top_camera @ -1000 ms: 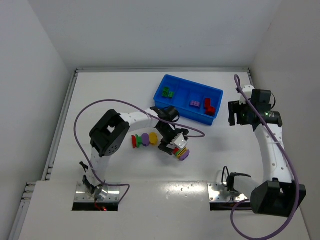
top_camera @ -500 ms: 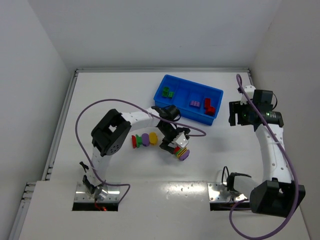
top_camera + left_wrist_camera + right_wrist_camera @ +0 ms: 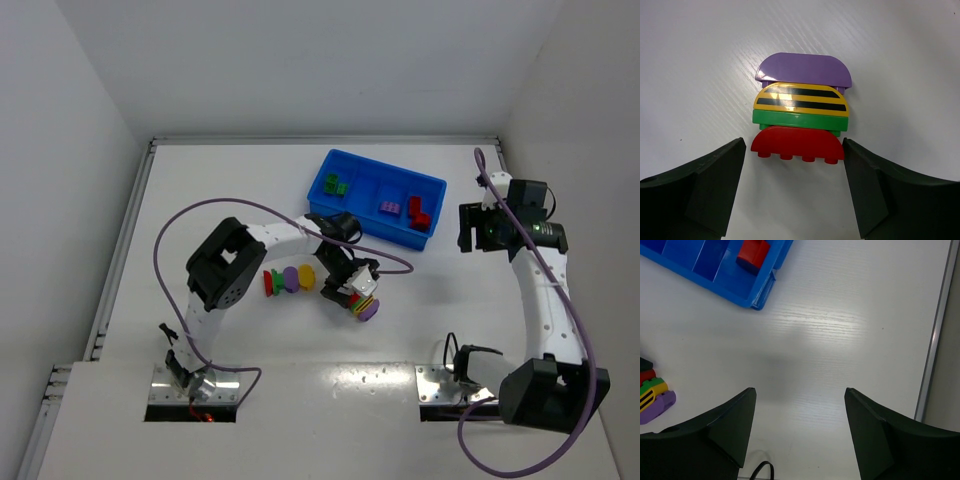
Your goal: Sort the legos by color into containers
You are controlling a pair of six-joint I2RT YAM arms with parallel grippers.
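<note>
A stack of legos (image 3: 802, 107) lies flat on the white table: purple, yellow with black stripes, green, then a red brick (image 3: 797, 142) nearest the camera. My left gripper (image 3: 794, 146) is open and straddles the red end. Its right finger is at the brick's edge, and its left finger stands a small gap away. From above, the left gripper (image 3: 349, 284) hangs over this stack (image 3: 366, 303). A second row of legos (image 3: 286, 279) lies to its left. The blue bin (image 3: 352, 200) holds green, purple and red bricks in separate compartments. My right gripper (image 3: 800, 395) is open over bare table.
The bin's corner (image 3: 759, 290) with a red brick (image 3: 753, 253) shows at the upper left of the right wrist view. A metal rail (image 3: 935, 335) marks the table's right edge. The left arm's purple cable (image 3: 225, 205) loops above the table.
The left gripper's jaws have narrowed around the red end of the stack. The right arm has not moved.
</note>
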